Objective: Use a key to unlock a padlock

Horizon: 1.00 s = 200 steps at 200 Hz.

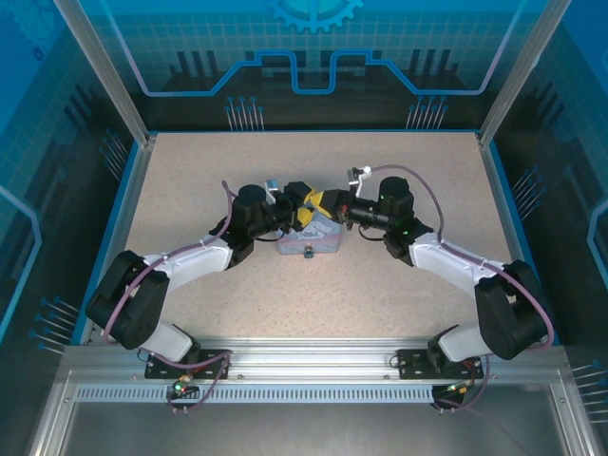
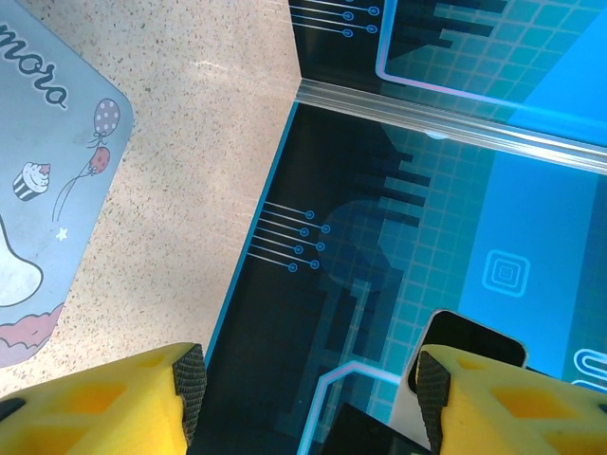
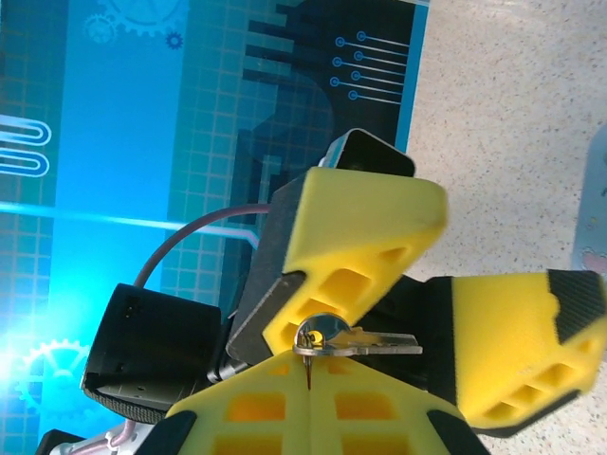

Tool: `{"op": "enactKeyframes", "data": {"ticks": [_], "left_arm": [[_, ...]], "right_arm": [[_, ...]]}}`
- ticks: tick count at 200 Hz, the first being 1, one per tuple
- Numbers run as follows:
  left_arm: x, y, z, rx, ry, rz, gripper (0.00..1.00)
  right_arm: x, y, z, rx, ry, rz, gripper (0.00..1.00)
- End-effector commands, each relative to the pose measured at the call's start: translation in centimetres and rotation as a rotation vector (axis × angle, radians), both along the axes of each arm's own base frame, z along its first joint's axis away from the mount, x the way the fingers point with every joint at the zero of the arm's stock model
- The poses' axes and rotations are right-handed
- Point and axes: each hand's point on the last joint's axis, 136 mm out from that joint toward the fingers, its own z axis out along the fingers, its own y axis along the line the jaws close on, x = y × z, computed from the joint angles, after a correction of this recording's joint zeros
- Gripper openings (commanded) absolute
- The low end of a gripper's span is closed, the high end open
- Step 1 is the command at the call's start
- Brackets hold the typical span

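The key [image 3: 365,341], small and silvery, lies crosswise on the tips of my right gripper [image 3: 310,358]. That gripper is shut, pinching a thin piece attached to the key's head. Just beyond the key, my left gripper's yellow fingers [image 3: 365,237] stand spread apart, one above the key and one to its right. In the left wrist view my left gripper [image 2: 311,393] is open with nothing between its pads. From above, both grippers [image 1: 304,211] [image 1: 332,207] meet over the lavender tin [image 1: 323,237]. A small dark item at the tin's front edge looks like the padlock [image 1: 309,254].
The tin's cartoon lid [image 2: 38,190] lies below my grippers. Blue printed walls [image 1: 304,57] and aluminium posts [image 1: 104,76] enclose the speckled table [image 1: 190,180]. Both arms arch inward from the near rail [image 1: 304,366].
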Motion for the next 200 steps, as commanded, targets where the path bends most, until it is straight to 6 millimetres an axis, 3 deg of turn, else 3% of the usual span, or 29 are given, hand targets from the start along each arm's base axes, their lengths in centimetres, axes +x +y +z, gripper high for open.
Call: {"op": "enactKeyframes", "data": {"ticks": [1,123,200], "left_arm": [[0.1,-0.1,2.8,-0.021,-0.074,-0.002,0.63],[1.3,0.9,4.7,-0.124,-0.123,0.058,0.63],[1.2,1.0,4.4,-0.136,-0.121,0.062,0.61]], "right_arm": [[0.0,1.0,-0.1,-0.006,-0.008,0.018,0.0],[-0.2,1.0,-2.7,-0.033,0.042,0.008,0.0],[-0.2,1.0,-3.5,-0.036,0.054,0.006,0.0]]}}
